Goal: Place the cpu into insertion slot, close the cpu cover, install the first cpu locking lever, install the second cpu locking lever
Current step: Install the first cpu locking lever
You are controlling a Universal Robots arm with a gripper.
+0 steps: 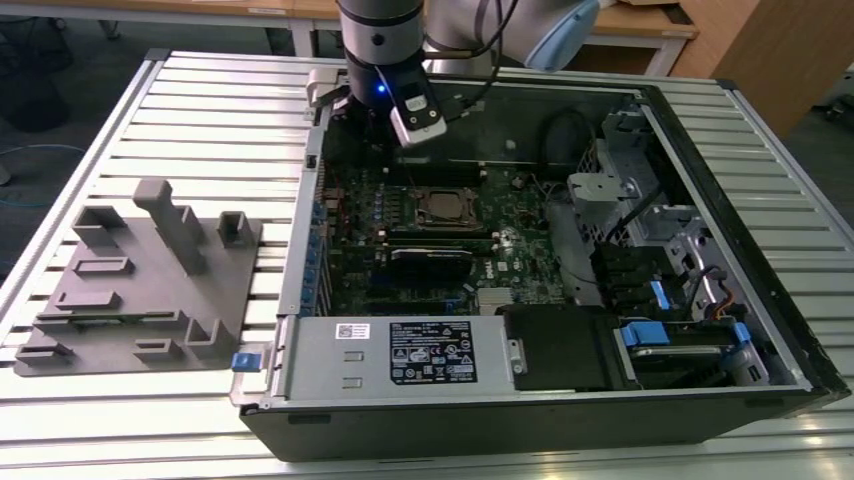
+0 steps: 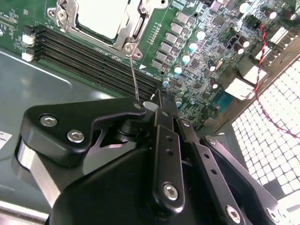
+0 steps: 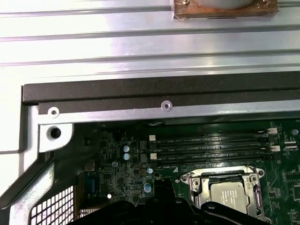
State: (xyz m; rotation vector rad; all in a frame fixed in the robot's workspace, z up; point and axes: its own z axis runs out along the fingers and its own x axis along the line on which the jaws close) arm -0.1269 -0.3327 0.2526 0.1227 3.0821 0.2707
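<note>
The gripper (image 2: pixel 159 102) hangs with fingers pressed together. A thin wire locking lever (image 2: pixel 133 77) rises right up to its tip. Just beyond, the cpu (image 2: pixel 101 16) sits in the insertion slot (image 2: pixel 61 16), the cpu cover (image 2: pixel 126 35) flat around it.

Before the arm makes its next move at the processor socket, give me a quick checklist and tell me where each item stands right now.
1. cpu in the insertion slot: ok, its metal top shows inside.
2. cpu cover down: ok, it looks flat around the chip in both wrist views.
3. Wire lever latched: not ok, it stands up from the board toward the gripper.
4. Other lever latched: cannot tell.
5. Gripper's hold on the wire lever: cannot tell.
</note>
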